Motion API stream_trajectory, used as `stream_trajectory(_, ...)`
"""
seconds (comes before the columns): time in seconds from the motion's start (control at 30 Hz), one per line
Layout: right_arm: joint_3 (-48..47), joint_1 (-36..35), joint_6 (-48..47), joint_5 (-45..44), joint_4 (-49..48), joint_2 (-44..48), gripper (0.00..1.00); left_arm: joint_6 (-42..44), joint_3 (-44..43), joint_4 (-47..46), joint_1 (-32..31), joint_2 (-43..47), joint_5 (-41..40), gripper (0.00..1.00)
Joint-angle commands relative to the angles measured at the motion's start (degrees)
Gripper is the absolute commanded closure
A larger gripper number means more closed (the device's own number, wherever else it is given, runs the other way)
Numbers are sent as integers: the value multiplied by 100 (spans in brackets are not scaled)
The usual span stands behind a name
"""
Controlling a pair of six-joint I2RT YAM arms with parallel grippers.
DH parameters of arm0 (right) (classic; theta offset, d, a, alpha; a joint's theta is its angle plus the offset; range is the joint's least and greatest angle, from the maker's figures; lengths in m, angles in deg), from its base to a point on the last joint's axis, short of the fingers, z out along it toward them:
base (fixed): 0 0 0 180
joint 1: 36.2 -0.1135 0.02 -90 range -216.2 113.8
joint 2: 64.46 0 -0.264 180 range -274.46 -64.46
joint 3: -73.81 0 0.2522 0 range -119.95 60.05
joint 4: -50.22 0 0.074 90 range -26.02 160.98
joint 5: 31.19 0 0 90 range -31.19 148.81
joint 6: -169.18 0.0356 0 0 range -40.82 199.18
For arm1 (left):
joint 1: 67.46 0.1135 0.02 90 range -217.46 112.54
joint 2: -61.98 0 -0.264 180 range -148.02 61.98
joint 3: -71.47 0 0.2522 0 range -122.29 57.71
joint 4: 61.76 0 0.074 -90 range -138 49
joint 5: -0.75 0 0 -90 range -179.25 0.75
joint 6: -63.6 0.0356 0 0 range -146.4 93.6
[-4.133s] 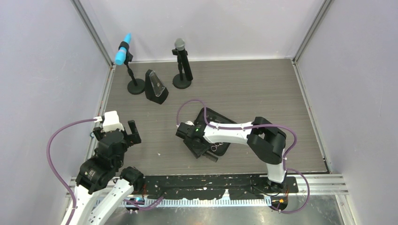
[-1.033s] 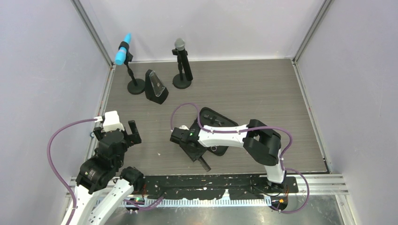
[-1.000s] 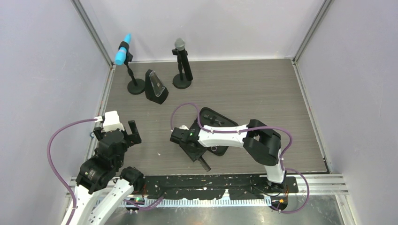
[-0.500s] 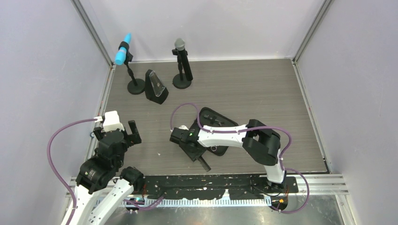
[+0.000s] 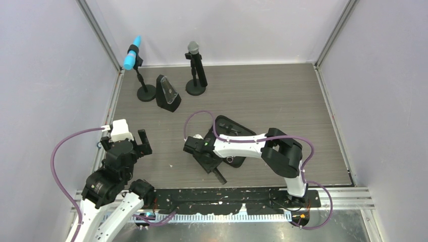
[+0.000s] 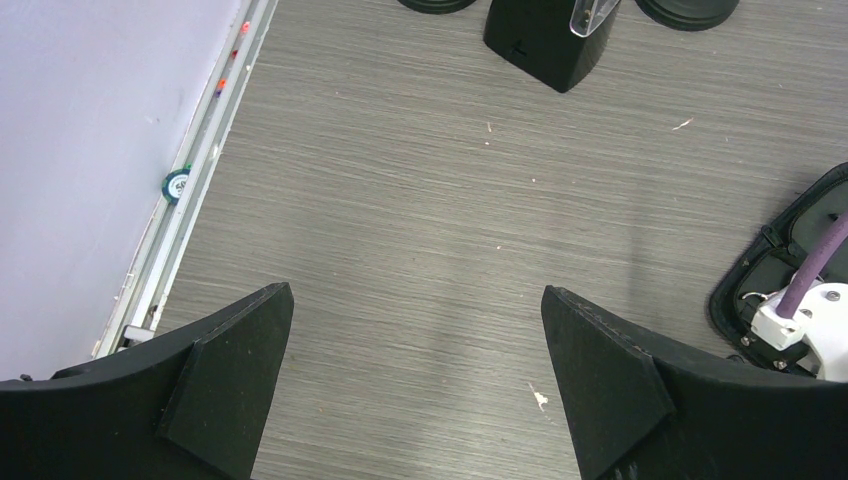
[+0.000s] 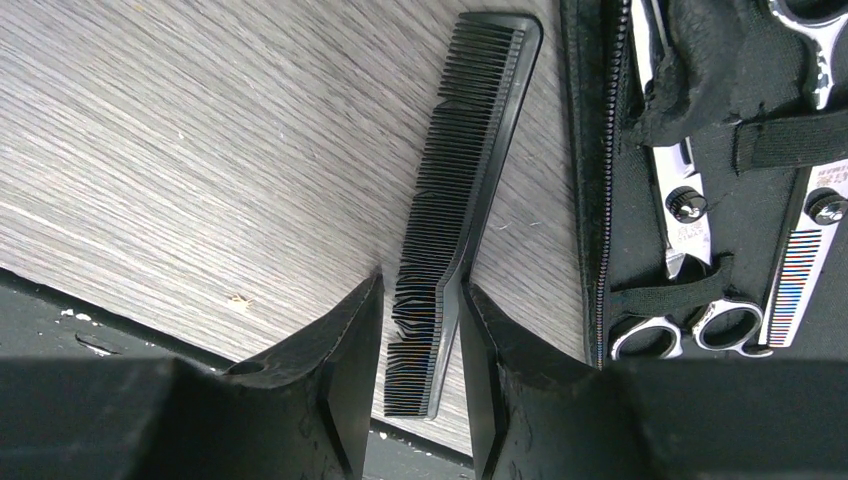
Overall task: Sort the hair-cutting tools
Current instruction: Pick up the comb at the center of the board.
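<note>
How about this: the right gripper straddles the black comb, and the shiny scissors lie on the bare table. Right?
No. The right gripper straddles the black comb, but the scissors sit strapped inside the open pouch, as the right wrist view shows.

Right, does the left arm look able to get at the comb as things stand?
Probably not: the comb sits between the right gripper's jaws, and the left gripper hangs open well off to one side.

1. A long narrow black plastic comb [image 7: 470, 150] lies flat on the grey wood-grain table [image 7: 200, 120], just beside the zipper edge of the open black zippered fabric pouch [image 7: 720, 80].
2. Two small silver scissors [image 7: 680, 230] lie side by side inside the pouch.
3. The right tool [image 7: 418, 290] straddles the comb's end.
</note>
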Motion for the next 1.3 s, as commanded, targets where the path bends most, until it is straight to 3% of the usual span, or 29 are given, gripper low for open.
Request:
stream_trajectory(0.0, 400, 95, 134, 196, -171, -170, 59, 102, 25, -284, 46, -54, 11, 0)
stream_trajectory(0.37, 987, 385, 198, 481, -675, -55, 59, 102, 25, -291, 55, -71, 10, 0)
stream_trajectory(0.83, 1090, 479, 71, 527, -756, 231, 88, 102, 25, -286, 55, -76, 2, 0)
stream_trajectory(1.13, 1321, 805, -109, 1116, -1097, 795, 90, 87, 21, -269, 55, -57, 33, 0)
stream_trajectory(1.27, 1535, 990, -162, 1432, -1395, 923, 91, -256, -67, -141, 55, -65, 596, 0)
